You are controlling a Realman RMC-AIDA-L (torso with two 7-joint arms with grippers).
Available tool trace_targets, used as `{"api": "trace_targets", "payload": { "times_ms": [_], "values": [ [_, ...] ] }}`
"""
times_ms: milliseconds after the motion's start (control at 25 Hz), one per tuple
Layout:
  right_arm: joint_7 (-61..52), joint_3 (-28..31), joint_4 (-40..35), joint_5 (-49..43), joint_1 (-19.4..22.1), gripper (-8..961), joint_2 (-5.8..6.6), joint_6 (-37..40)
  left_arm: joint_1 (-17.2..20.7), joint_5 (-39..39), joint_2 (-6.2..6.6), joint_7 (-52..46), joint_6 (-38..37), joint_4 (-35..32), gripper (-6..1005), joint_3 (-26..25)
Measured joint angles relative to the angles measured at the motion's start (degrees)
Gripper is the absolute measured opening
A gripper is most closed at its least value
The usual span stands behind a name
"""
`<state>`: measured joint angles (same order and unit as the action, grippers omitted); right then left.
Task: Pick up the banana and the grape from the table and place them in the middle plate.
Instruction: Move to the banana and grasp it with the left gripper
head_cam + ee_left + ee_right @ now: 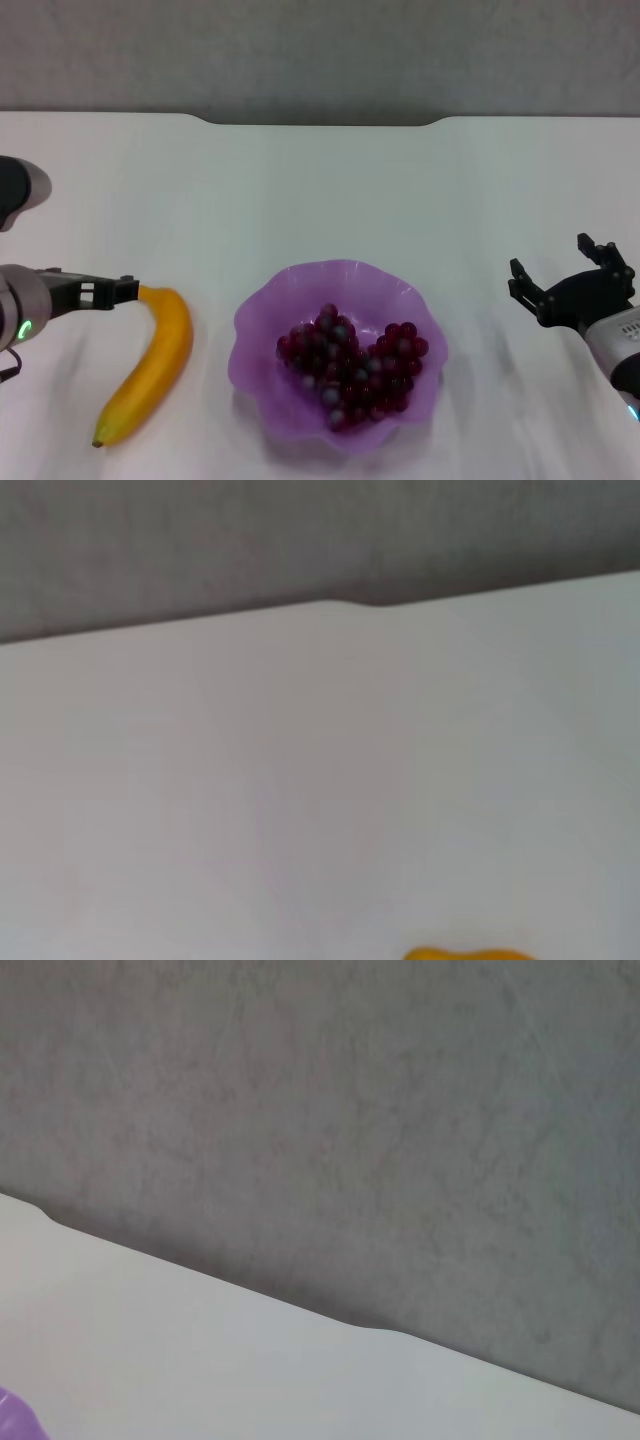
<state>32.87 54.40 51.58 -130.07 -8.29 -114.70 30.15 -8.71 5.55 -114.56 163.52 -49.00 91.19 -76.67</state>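
Observation:
The banana (160, 355) lies on the white table (320, 190) at the left, its dark tip toward the front. A sliver of it shows in the left wrist view (465, 953). The grape bunch (355, 365) lies inside the purple scalloped middle plate (260, 310). My left gripper (125, 290) reaches in from the left edge, its tip at the banana's far end. My right gripper (550, 256) is open and empty, to the right of the plate and apart from it. A bit of the plate's rim shows in the right wrist view (15, 1415).
The table's far edge has a notch (320, 122) with a grey wall behind it. Bare tabletop lies beyond the plate and between the plate and each gripper.

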Motion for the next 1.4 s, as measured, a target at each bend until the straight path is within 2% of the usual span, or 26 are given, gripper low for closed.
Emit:
{"api": "trace_targets", "payload": {
  "times_ms": [360, 680, 1400],
  "values": [
    [0.3, -0.1, -1.1, 0.0, -0.2, 896, 0.0, 0.1, -2.4, 1.6, -1.56, -0.3, -2.9, -3.5, 896, 0.5],
    [0.3, -0.1, -1.5, 0.0, -0.2, 896, -0.07, 0.5, -2.0, 4.1, -1.24, -0.5, 0.0, -4.1, 893, 3.8],
    [0.3, -0.3, -1.4, -0.4, -0.3, 897, -0.09, 0.6, -5.4, 5.2, -1.82, -0.6, 7.5, -16.7, 880, 3.9]
  ]
}}
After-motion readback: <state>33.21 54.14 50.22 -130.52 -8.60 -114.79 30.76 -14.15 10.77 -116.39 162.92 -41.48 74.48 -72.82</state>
